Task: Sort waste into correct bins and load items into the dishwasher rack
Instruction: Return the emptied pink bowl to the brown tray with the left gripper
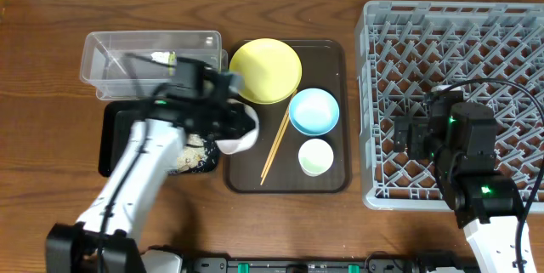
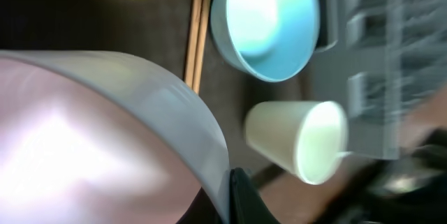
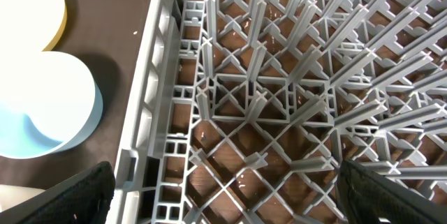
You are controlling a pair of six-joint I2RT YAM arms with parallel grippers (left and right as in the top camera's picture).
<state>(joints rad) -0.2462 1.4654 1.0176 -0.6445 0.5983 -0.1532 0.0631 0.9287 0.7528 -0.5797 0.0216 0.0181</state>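
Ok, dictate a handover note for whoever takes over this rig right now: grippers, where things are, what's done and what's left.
Left gripper: shut on the white bowl, held tilted by the black tray's right edge.
Right gripper: open, empty, above the dishwasher rack.
Where: wrapper in the clear tub; food scraps in the black tray; yellow plate, blue bowl, green cup and chopsticks on the brown serving tray.
Done: waste looks sorted.
Left: nothing visible in the rack; load all five items.
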